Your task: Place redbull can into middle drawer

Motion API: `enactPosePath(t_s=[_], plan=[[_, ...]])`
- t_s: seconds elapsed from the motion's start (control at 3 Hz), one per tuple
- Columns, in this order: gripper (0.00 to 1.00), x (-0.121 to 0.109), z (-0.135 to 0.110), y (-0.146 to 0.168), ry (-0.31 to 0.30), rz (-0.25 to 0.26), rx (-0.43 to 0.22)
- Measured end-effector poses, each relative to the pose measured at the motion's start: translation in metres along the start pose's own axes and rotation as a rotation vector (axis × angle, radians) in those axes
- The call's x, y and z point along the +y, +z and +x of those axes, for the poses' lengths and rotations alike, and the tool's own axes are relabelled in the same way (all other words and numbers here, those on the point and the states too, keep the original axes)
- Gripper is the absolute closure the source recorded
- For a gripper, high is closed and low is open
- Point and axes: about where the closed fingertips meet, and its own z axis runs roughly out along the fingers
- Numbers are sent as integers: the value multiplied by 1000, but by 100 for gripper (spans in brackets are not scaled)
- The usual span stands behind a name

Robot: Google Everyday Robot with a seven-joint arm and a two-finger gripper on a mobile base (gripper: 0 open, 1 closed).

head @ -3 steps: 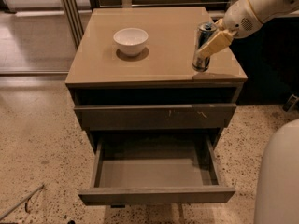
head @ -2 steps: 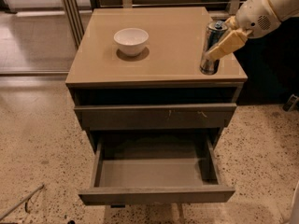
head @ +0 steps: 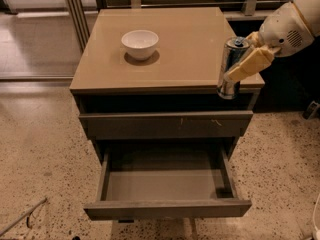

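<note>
Redbull can [head: 230, 66]: upright, at cabinet top's [head: 170, 49] front right corner
Gripper [head: 245, 59]: clamped on can
Middle drawer [head: 167, 181]: pulled open

Tan cabinet top [head: 185, 54], white bowl [head: 140, 43] on it mid-L, gripper [head: 239, 68] w/ redbull can [head: 230, 59] clamped, at front-R edge

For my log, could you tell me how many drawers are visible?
2: a closed drawer with a scratched front under the top; the middle drawer pulled open below it. Others may be hidden. The gripper holds the redbull can by the front-right corner.
</note>
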Motion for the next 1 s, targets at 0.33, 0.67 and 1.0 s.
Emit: enactPosePath(t_s=[0.33, 0.67, 1.0], plan=[[100, -1, 10, 10, -14, 7, 20], [100, 14, 33, 28, -18, 24, -17], [100, 38, 79, 58, 1, 40, -72]])
